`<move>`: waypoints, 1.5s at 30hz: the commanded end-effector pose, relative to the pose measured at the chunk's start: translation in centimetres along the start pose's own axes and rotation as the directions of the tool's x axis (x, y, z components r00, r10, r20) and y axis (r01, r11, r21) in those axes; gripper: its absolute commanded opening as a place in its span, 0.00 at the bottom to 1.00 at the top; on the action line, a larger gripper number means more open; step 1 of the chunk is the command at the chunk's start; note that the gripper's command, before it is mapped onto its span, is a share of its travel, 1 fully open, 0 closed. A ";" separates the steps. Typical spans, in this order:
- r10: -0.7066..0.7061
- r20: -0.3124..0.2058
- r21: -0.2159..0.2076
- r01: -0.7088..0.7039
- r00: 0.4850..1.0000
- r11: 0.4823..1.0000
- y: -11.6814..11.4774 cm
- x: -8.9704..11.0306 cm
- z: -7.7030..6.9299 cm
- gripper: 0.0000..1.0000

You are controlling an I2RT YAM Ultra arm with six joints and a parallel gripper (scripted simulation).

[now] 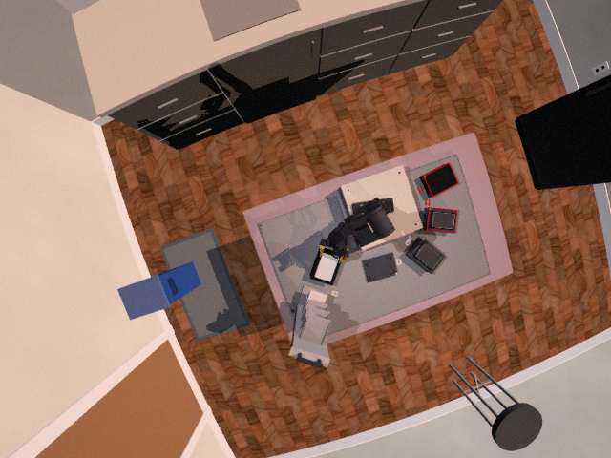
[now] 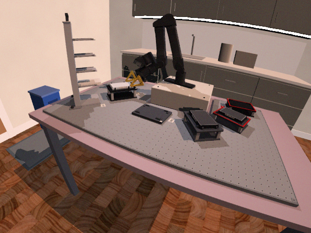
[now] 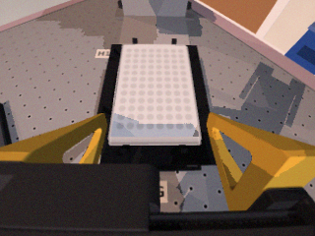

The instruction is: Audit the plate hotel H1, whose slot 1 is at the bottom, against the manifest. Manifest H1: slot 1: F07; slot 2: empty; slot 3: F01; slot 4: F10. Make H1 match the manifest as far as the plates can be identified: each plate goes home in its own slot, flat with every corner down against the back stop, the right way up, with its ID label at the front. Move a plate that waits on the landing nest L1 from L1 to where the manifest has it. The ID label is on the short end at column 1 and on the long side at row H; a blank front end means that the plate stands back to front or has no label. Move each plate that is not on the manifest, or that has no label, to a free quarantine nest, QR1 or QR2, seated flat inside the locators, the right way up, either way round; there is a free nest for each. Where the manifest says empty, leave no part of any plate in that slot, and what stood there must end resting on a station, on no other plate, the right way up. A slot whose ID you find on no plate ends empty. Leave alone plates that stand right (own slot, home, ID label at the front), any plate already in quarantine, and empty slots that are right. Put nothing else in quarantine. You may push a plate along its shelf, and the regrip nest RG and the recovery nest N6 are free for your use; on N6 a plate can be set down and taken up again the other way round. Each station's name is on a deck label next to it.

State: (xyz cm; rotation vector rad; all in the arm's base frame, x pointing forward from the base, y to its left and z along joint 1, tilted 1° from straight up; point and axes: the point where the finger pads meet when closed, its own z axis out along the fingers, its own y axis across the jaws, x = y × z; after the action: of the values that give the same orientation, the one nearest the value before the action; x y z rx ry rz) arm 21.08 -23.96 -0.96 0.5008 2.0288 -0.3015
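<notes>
A white well plate [image 1: 325, 268] [image 2: 120, 85] [image 3: 155, 93] lies flat on a raised black nest [image 2: 121, 95] [image 3: 104, 98] near the plate hotel H1 [image 1: 310, 322] [image 2: 71, 65]. My gripper [image 1: 334, 252] [image 2: 134, 80] [image 3: 157, 118] is open wide. Its yellow fingers stand on either side of the plate's near short end and do not touch it. The hotel's four shelves show side-on in the exterior view; something pale lies on the lowest shelf [image 2: 89, 82], and I cannot read any labels.
A flat dark nest [image 1: 380, 267] [image 2: 151, 112] lies mid-deck. A raised black nest carries a dark plate [image 1: 425, 255] [image 2: 203, 119]. Two red-rimmed quarantine nests stand at the right: one [image 1: 439, 178] [image 2: 241, 104] empty, one [image 1: 441, 219] [image 2: 232, 114] holding a dark plate. The arm's pedestal [image 2: 181, 96] stands behind.
</notes>
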 end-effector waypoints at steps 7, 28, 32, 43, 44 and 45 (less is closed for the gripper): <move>0.010 -0.015 -0.007 -0.010 1.000 1.000 0.1 -0.8 -0.8 1.00; 0.009 -0.014 -0.007 -0.010 1.000 1.000 0.1 -3.4 -2.5 1.00; 0.009 -0.014 -0.007 -0.009 1.000 1.000 0.0 -3.8 -2.8 1.00; 0.009 -0.014 -0.007 -0.009 1.000 1.000 0.0 -5.2 -3.8 1.00; 0.009 -0.014 -0.007 -0.009 1.000 1.000 0.0 -5.4 -3.8 1.00; 0.009 -0.014 -0.007 -0.009 1.000 1.000 0.0 -5.5 -3.9 1.00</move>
State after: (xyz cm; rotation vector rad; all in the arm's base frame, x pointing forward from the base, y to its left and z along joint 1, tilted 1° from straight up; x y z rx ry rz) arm 20.54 -24.15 6.14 0.4936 2.0148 -0.3272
